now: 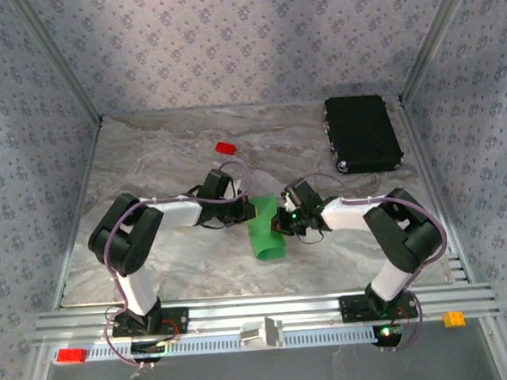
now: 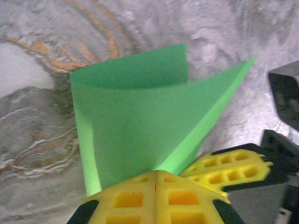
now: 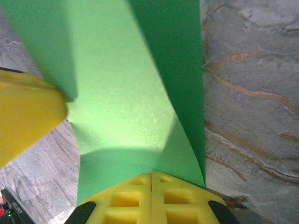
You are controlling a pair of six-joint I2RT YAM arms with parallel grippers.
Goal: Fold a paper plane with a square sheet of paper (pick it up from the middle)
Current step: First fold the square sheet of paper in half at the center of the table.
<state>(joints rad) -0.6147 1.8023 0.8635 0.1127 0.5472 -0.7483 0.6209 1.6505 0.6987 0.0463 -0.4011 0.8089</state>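
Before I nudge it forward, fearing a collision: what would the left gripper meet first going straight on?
Beyond the green sheet the left gripper holds, likely the right gripper, close ahead, slightly aside; depth unclear.

The square sheet of paper (image 1: 266, 232) is bright green, plain, no print; paler where light hits, darker green in the shaded fold. Pads on my left gripper (image 2: 155, 179): yellow, grid of square cut-outs, black behind. My right gripper (image 3: 152, 182): same yellow grid. My arms (image 1: 173, 214) are white and black, with purple cable. Table (image 1: 165, 152): grey-white marble swirl, orange-brown veins up close. Walls (image 1: 227, 36): grey-blue wallpaper, small repeating floral motif. Small block (image 1: 225, 148) red. Case (image 1: 362, 133) black. Rail (image 1: 261, 310) silver, with a red brick (image 1: 71, 355) at left and an orange brick (image 1: 453, 319) at right.
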